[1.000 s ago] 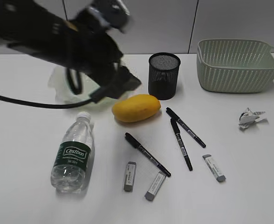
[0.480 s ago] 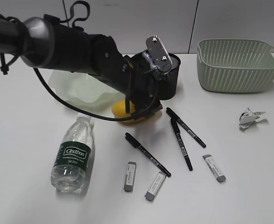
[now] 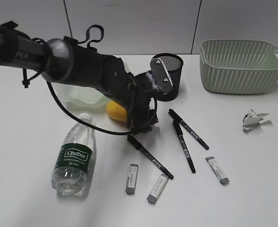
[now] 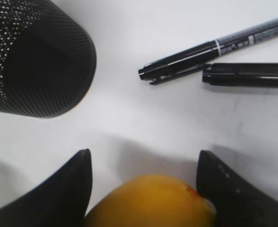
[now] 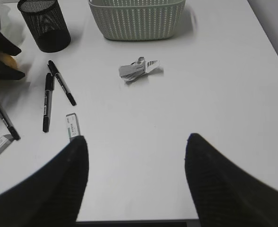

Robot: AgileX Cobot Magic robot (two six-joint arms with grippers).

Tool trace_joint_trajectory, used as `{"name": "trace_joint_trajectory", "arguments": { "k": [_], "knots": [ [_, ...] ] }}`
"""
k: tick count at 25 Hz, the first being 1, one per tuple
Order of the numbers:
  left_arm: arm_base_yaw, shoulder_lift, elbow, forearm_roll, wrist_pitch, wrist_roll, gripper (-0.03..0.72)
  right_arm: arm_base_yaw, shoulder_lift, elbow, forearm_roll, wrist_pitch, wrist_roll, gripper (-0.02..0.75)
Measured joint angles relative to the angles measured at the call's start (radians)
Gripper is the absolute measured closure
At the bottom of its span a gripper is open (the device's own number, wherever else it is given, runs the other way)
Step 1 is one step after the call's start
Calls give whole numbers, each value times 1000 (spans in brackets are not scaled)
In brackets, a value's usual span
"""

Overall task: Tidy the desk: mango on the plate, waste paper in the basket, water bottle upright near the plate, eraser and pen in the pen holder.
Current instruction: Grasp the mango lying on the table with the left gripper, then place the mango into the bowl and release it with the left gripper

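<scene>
White counter (image 3: 30,156) fills the exterior view, and my left hand (image 3: 138,116) is down over the mango (image 3: 116,111), whose yellow end shows just left of my wrist. The plate (image 3: 84,96) sits behind my arm, mostly hidden by it. The pen holder (image 3: 166,77) stands just beside my wrist on the right. The water bottle (image 3: 75,155) lies on its side near the front left, with bare counter all around it. Three pens lie right of the mango: one (image 3: 149,156) slants toward the front, two more (image 3: 183,145) (image 3: 188,129) sit close together. Three erasers (image 3: 132,178) (image 3: 158,188) (image 3: 217,170) lie along the front. The basket (image 3: 241,65) sits at the back right corner, and the waste paper (image 3: 254,118) lies in front of it with open room toward the right edge.

From my left wrist, my fingers (image 4: 58,198) stand apart on either side of the mango (image 4: 151,201); the right one touches it, and I cannot tell whether the left one does. Ahead lie the pen holder (image 4: 32,56) and two pen tips (image 4: 214,49) (image 4: 245,75), with clear counter between.

From my right wrist, my right hand (image 5: 134,184) is spread wide and holds nothing, hovering over bare counter (image 5: 214,94) near the front edge. The waste paper (image 5: 138,70) lies ahead, apart from the basket (image 5: 136,19)
</scene>
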Motion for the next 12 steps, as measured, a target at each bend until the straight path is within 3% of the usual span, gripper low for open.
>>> {"name": "trace_joint_trajectory", "arguments": {
  "k": [1, 12],
  "knots": [
    [0, -2, 0, 2, 12, -1, 197, 0, 0, 0, 0, 0, 0, 230],
    [0, -221, 2, -20, 80, -9, 210, 0, 0, 0, 1, 0, 0, 230]
  ]
}}
